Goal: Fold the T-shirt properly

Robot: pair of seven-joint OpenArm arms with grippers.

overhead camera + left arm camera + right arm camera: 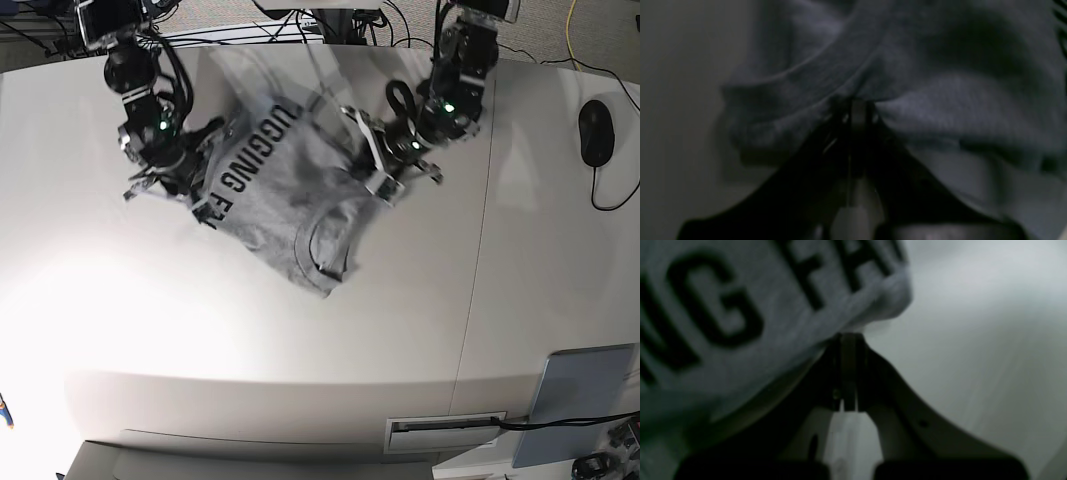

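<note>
Midway through a fold, we hold the heather-grey cotton T-shirt with black block lettering point(275, 200) bunched over the white table point(200, 330). Our left gripper point(853, 103) and right gripper point(848, 336) each pinch its edge. Next, we judge, we should spread and lay it flat.

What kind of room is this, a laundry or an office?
Probably an office or lab, not a laundry: a computer mouse sits on the white table, cables trail behind it, and grey carpet covers the floor.
</note>
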